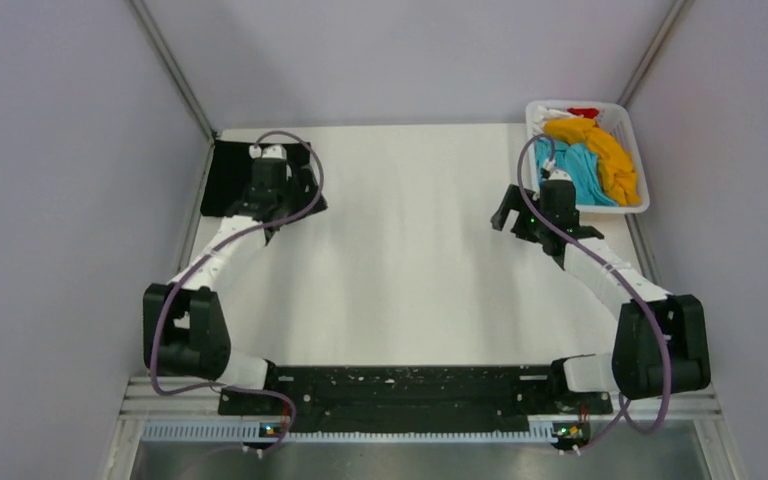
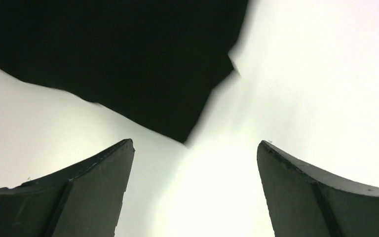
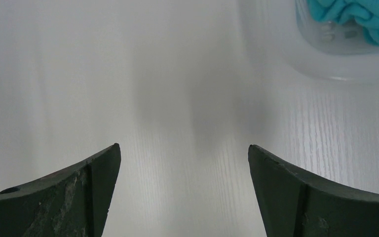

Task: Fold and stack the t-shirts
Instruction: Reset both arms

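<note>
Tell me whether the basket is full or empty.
Full: the basket holds a bunched orange shirt, blue shirt and red shirt.

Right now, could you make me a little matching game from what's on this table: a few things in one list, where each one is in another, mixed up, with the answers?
Things:
1. black t-shirt
2. orange t-shirt
3. sky-blue t-shirt
4. right claw

Places:
A. in the basket, near left part
B. open, above bare table
C. at the table's far left corner
D. along the basket's right side

Pairs: 1-C, 2-D, 3-A, 4-B.
</note>
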`<state>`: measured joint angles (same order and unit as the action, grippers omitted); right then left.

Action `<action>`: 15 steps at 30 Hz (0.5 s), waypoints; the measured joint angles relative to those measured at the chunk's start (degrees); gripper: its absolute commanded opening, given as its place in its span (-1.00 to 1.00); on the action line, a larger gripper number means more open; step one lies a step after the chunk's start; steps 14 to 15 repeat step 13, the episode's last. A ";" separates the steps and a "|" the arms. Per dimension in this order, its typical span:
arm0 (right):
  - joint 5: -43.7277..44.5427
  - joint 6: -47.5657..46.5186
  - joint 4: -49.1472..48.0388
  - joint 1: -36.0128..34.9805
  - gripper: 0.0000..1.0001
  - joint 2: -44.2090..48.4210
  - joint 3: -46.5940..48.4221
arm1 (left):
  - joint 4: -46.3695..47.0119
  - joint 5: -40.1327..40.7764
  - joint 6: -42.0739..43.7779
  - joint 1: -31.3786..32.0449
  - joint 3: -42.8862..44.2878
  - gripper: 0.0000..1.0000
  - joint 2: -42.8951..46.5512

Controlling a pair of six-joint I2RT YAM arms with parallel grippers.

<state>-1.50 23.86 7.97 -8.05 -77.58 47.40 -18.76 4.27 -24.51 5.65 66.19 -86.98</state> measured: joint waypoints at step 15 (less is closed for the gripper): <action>-0.50 1.49 -6.10 0.00 0.97 6.43 -11.43 | 10.54 -8.52 -9.90 5.09 -29.40 0.98 19.39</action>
